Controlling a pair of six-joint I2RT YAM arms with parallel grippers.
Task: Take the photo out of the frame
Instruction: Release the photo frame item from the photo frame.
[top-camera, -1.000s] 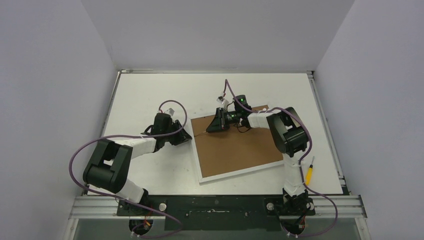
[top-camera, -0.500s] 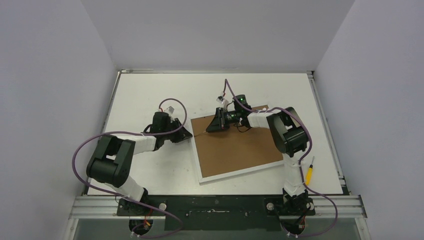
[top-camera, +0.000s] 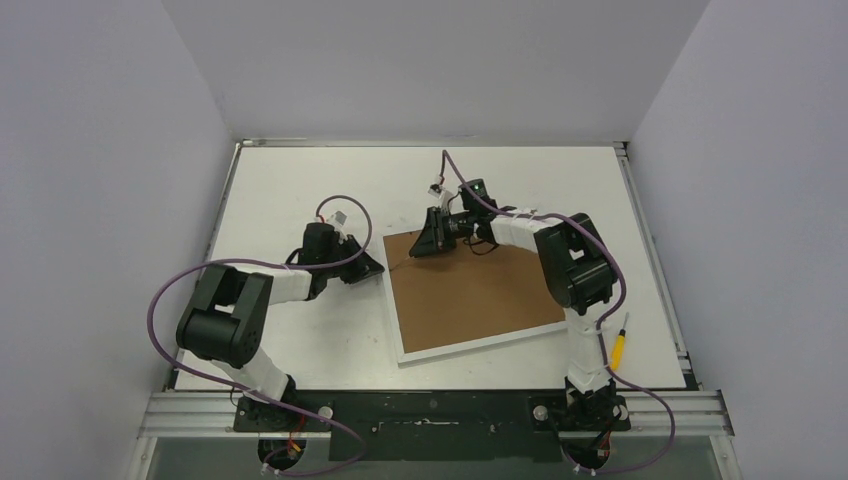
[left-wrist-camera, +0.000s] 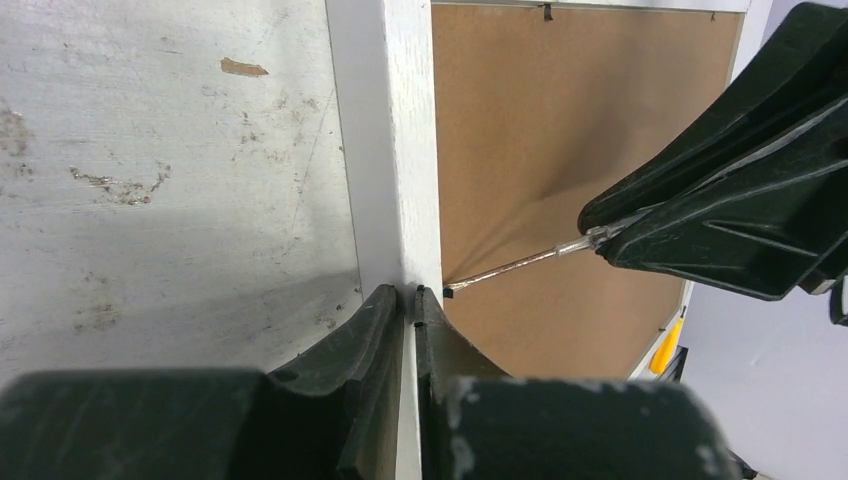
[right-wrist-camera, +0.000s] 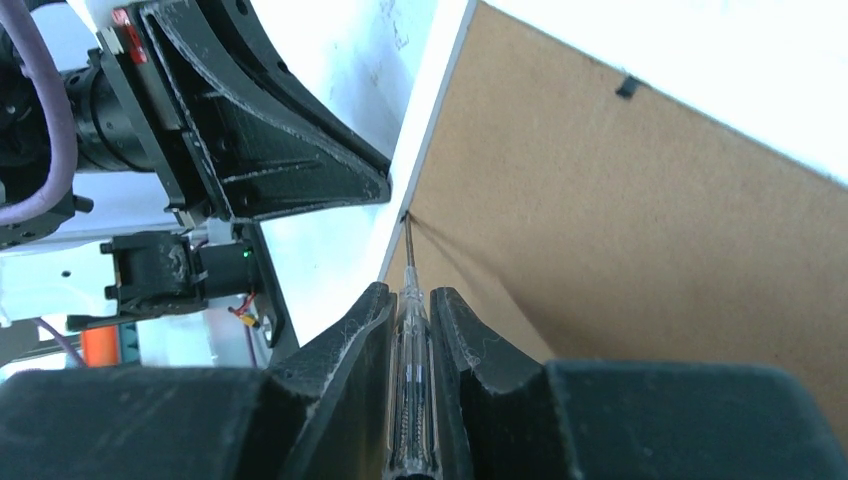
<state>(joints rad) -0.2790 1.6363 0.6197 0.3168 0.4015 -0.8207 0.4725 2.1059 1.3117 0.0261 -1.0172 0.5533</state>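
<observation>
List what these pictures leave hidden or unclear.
- Photo: in no view; the frame lies face down and its brown backing board covers it.
- Screwdriver tip: right wrist view, too small to tell what it catches.
- Left gripper: left wrist view, its own fingers hide whether it touches the frame.

A robotics lab cell: white table boxed by plain grey walls, aluminium mounting rail.
</observation>
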